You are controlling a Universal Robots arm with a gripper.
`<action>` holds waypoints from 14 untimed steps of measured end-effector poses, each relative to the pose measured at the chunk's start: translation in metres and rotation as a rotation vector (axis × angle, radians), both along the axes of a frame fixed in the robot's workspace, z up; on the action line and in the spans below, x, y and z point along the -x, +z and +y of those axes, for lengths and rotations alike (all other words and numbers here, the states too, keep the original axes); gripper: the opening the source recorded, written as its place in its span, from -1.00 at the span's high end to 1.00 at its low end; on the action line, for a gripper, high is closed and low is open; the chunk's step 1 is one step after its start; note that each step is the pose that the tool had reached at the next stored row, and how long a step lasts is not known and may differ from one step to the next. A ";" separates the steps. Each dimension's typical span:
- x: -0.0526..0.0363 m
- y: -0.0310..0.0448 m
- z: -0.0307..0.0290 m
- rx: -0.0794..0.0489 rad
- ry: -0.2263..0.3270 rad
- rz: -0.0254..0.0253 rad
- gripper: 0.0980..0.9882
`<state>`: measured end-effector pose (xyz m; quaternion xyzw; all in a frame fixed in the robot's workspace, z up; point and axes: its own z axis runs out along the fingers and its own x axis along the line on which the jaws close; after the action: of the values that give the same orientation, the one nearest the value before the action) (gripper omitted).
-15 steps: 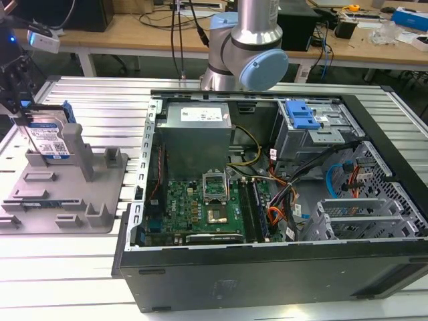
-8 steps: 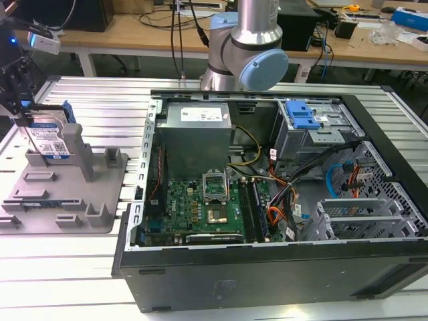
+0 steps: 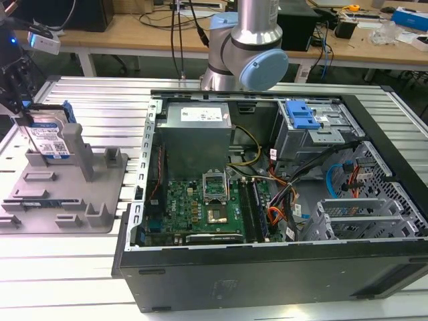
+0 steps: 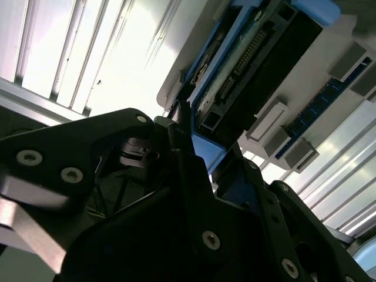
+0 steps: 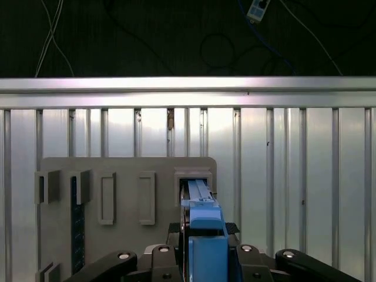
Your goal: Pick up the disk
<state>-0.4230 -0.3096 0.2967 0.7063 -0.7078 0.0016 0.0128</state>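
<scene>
The disk (image 3: 51,138) stands on edge in a slot of the grey fixture (image 3: 100,194) at the exterior view's left, its white-and-blue label facing out and a blue rail along its top. My gripper (image 3: 28,120) comes down on it from above, shut on it. In the first wrist view the disk (image 5: 200,197) shows edge-on, its blue rail held between the black fingers (image 5: 176,235), with the slot just beyond. In the second wrist view the disk (image 4: 252,64) shows its connector end and blue rail past a dark finger (image 4: 188,170).
An open computer case (image 3: 374,120) takes up the middle and right of the ribbed metal table (image 3: 100,93), with a grey power-supply box (image 3: 197,130) and a blue bracket (image 3: 299,117) inside. The arm's base (image 3: 244,47) rises behind it. A memory stick (image 5: 74,223) sits in another fixture slot.
</scene>
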 end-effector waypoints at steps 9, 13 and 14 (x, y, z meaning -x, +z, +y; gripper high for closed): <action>0.0000 -0.0002 0.0000 0.000 0.000 0.0000 0.38; 0.0001 -0.0002 0.0000 0.000 0.000 -0.0001 0.39; 0.0001 0.0005 0.0000 0.000 0.000 -0.0003 0.39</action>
<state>-0.4232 -0.3096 0.2971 0.7063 -0.7078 0.0016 0.0127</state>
